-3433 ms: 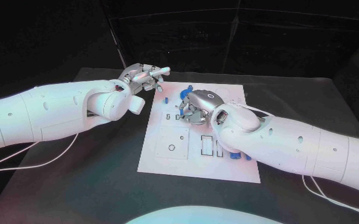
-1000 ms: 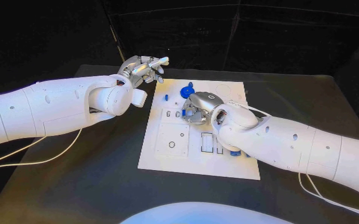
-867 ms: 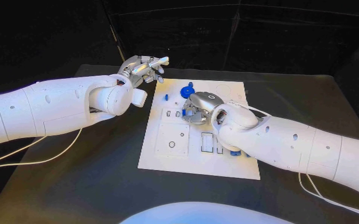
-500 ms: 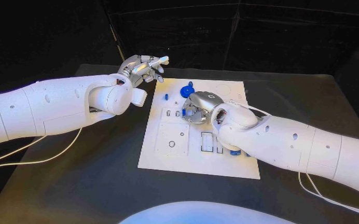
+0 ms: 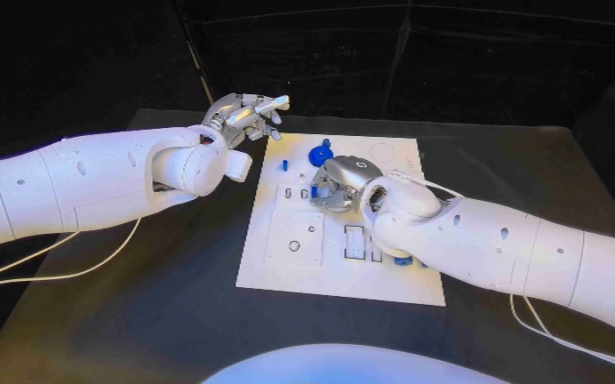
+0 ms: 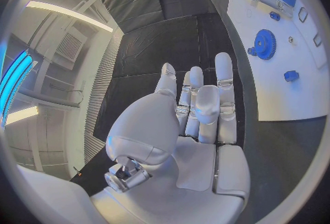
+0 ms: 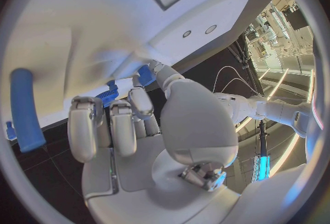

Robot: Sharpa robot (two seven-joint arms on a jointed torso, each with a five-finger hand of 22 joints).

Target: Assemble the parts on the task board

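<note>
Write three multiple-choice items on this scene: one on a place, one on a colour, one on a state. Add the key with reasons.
1. Where is the silver left hand?
A. Above the black table, beyond the white task board's far left corner
B. Flat on the board's near edge
C. Under the table

2. What colour is the round toothed gear on the board?
A. Red
B. Blue
C. Yellow

3. What is the left hand's state?
A. Gripping the gear
B. Holding nothing, fingers apart
C. Pinching a cable

Key:
1 A, the head view shows it raised off the board's far left corner.
2 B, the left wrist view shows a blue gear on the white plate.
3 B, the left wrist view shows its fingers extended with nothing between them.

The silver right hand is above the board near small blue parts; whether it holds one is unclear.
</note>
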